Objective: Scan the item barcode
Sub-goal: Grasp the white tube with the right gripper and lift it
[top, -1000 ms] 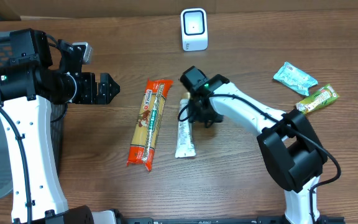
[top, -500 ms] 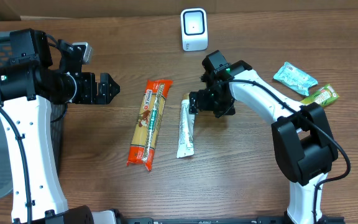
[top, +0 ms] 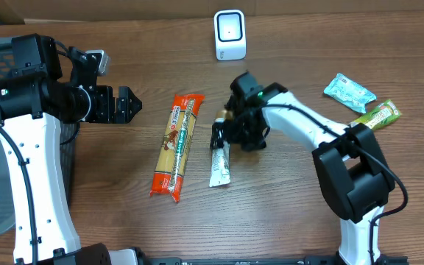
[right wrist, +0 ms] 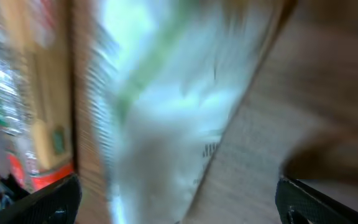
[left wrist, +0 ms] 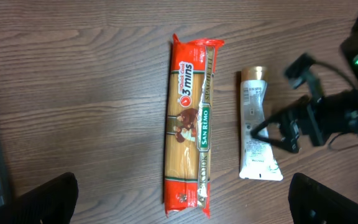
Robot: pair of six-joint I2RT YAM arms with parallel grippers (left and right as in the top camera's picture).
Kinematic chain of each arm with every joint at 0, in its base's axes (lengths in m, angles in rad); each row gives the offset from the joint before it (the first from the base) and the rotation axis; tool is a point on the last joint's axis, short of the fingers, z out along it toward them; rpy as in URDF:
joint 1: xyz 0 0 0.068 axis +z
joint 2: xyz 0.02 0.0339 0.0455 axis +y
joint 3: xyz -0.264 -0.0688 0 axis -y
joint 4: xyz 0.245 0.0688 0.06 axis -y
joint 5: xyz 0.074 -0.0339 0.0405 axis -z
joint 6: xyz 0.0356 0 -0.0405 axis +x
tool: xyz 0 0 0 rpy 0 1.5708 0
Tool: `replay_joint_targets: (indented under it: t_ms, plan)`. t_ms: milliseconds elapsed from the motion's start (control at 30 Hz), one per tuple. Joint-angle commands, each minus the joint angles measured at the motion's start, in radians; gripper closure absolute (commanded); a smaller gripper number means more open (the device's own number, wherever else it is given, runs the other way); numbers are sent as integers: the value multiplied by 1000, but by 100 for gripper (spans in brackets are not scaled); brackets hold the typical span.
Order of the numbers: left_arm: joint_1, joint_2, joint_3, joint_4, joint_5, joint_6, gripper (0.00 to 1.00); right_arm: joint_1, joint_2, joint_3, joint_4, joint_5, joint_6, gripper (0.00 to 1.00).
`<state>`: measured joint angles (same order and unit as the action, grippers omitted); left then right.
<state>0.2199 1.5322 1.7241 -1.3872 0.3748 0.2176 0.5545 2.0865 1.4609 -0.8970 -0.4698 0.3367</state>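
Back from its brief retreat, the right gripper (top: 218, 133) hovered with jaws spread and empty over one end of the white tube (top: 220, 165), which lay flat beside the spaghetti pack (top: 177, 146), well apart from the scanner (top: 230, 34), so a pickup looked next.

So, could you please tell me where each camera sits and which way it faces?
Overhead: fixed above the table, looking straight down; both arms show, with left end effector and right end effector.
Left wrist: on the left arm, looking down at pasta and tube; left fingertips in the bottom corners.
Right wrist: on the right arm, close over the tube, blurred; right fingertips in the bottom corners.
Shared: all three show pasta and tube.
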Motion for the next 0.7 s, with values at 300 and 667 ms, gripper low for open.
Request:
replay_joint_targets:
  t_ms: [300,667]
  plan:
    - [-5,1,13,1,10,22,0,32,2,-101,75,30,166,83]
    - [-5,1,13,1,10,22,0,-43,-85,-78,80,-184,-56,96]
